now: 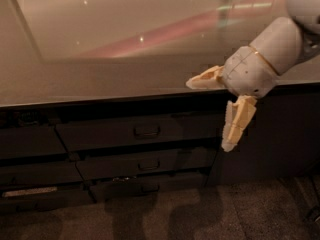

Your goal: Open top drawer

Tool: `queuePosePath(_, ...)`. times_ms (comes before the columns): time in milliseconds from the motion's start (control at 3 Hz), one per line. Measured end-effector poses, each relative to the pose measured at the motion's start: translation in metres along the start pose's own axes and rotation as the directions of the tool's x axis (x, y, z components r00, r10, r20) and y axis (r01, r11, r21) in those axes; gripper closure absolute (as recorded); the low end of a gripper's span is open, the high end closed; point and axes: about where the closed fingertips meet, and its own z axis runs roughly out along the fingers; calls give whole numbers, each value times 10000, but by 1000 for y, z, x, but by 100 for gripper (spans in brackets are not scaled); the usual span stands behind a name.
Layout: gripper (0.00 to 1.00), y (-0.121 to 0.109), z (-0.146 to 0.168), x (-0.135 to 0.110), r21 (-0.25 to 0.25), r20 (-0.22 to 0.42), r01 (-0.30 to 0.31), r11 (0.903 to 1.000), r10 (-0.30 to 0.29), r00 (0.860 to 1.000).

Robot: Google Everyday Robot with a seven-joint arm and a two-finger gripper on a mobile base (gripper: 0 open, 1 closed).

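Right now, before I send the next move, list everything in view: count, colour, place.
glossy countertop: one, tan with a pink reflection, across the upper frame
top drawer: one, brown-black front with a small bar handle, just under the counter edge, looks shut
lower drawers: two, dark, bar handles, stacked beneath the top drawer
drawer fronts: at least two, dark, far left
pale strip: one, whitish, low left
carpet: grey-brown, along the bottom
side panel: one, dark, right of the drawers
arm: one, pale grey, entering from upper right
gripper: one, cream two-finger, open, right of the top drawer's handle, not touching it
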Motion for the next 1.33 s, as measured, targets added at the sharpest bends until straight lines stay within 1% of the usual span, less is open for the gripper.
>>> queuePosePath(333, 0, -6, 9, 11, -379, 137, -441, 9983, 446, 9989)
queuePosePath(667, 0, -9, 11, 9, -286, 10, -393, 9988, 394, 9992)
queuePosePath(1000, 0, 0, 15, -2, 392, -1099, 639, 9972, -593, 9922)
queuePosePath(1333, 0, 15, 17, -20, 1201, -2280, 2360, 9643, -2045, 9519)
